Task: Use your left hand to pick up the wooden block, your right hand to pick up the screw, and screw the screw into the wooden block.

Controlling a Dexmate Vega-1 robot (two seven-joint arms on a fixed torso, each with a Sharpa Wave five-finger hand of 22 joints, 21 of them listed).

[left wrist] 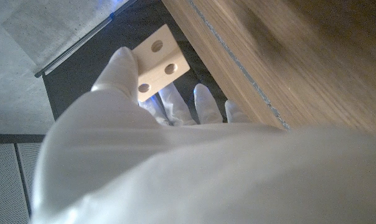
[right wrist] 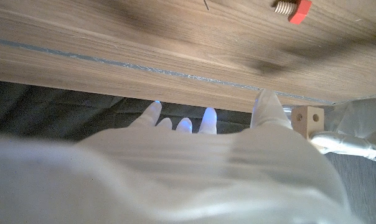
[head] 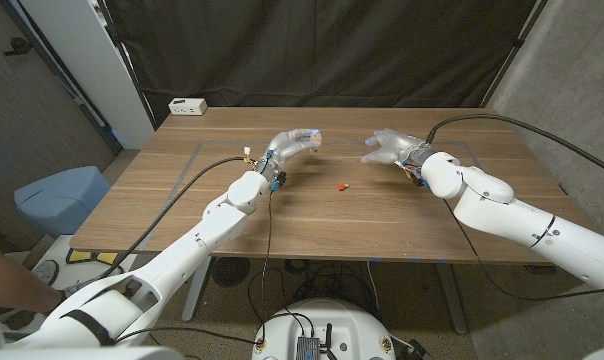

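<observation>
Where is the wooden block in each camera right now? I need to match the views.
Head view: the wooden block is at the left hand fingertips, above the table's far middle.
Left wrist view: the block, holes showing, is held at the fingertips.
Right wrist view: the block is beside the right hand.
Shared landmark: the table.

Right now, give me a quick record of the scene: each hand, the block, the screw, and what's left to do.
left hand: holds the wooden block above the table
right hand: raised, fingers spread, holding nothing
wooden block: holes visible in its face
screw: red-headed, lying on the table between the hands
left to do: pick up the screw, screw it in
</observation>
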